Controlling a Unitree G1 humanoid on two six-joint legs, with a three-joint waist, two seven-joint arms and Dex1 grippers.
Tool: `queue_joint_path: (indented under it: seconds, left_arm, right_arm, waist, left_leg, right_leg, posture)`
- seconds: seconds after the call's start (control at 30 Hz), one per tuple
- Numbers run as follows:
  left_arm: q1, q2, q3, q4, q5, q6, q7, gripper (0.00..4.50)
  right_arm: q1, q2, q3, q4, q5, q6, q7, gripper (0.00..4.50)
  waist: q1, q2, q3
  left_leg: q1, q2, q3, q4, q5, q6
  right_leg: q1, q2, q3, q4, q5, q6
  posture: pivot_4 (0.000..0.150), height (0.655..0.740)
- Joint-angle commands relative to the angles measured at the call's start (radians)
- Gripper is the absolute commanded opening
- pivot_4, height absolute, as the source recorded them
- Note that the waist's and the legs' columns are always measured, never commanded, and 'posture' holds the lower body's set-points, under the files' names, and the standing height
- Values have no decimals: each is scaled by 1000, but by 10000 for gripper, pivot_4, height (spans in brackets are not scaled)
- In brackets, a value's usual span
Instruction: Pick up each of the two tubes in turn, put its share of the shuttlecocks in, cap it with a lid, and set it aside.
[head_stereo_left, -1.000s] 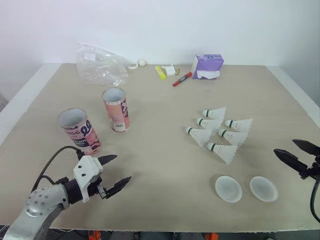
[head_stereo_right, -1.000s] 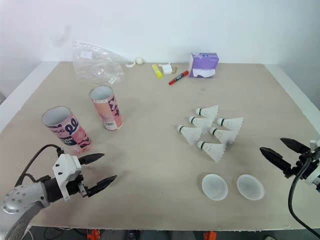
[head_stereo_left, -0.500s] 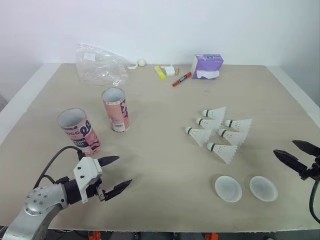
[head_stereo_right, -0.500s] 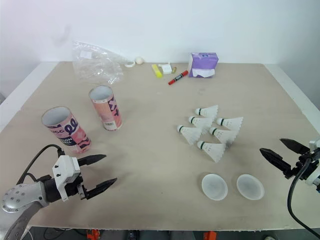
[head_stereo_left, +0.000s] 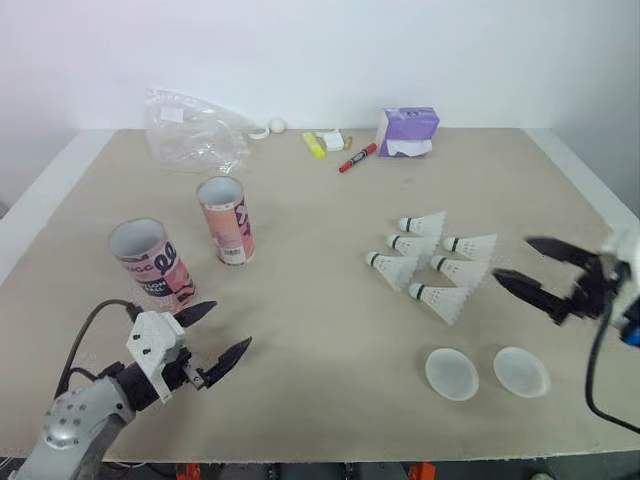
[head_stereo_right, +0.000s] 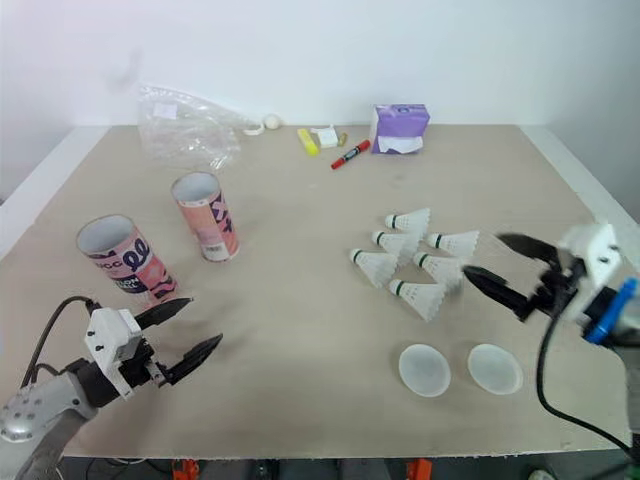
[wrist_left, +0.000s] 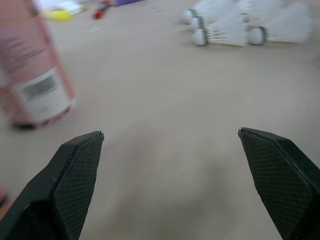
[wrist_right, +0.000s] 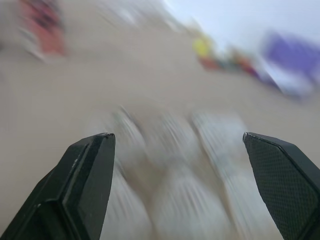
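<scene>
Beige tabletop, white border strip along the left and right edges, plain white wall behind.

Far edge holds the clutter: crumpled plastic bag, small white ball, yellow marker, red marker, purple packet.

Left half: two pink tubes, both standing with open mouths up. The far tube and the near tube stand close together but apart.

Right of centre: six shuttlecocks in a loose cluster, lying flat, corks to the left, skirts to the right. Two translucent lids lie side by side nearer than the cluster, close to the near edge.

Left gripper: fingers spread wide, holding nothing, just nearer than the near tube.

Right gripper: fingers spread, holding nothing, tips pointing left, just right of the shuttlecocks and not touching them. The right wrist view is blurred, with pale shuttlecock shapes between the fingers.

Change vs. 1.0 s ago: the right gripper has come in from the right edge beside the lids, farther and leftward to the cluster. Left gripper barely shifted. Tubes, shuttlecocks and lids have not moved.

Room: a wide bare stretch lies between tubes and shuttlecocks, and the near-centre strip is free.
</scene>
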Motion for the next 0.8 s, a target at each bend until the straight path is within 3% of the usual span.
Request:
queue_joint_path:
  seconds: [0.03,0.17,0.33,0.8]
  left_arm:
    - [33,-34,42,-57,9,3,81,45000]
    - [89,-104,83,-59,32,-4,182,45000]
    - [100,-173,137,-20,34,-2,282,45000]
    - [-124,-145,164,207,49,-41,294,45000]
  right_arm:
    - [-18,43,111,-171,66,66,-37,43901]
    - [-75,121,262,-243,80,93,-43,43901]
    - [-160,207,419,-187,23,63,-9,43901]
    - [-215,287,524,-70,-87,-18,23,43901]
  waist:
    - [6,-2,1]
    - [10,-3,1]
    - [3,-6,3]
    - [5,-7,3]
  left_leg:
    - [0,1,-1,0,0,-1]
    - [-4,1,-4,0,-1,-3]
    - [-4,-1,-3,0,-2,-3]
    - [-3,3,-3,0,0,-5]
  right_leg:
    - [0,1,0,0,-1,-1]
    - [-1,0,-1,0,0,-7]
    - [-1,-1,-3,-1,0,-7]
    - [-1,3,-5,0,3,-12]
  posture:
    - [1500,7400]
    - [1500,7400]
    - [1500,7400]
    - [1500,7400]
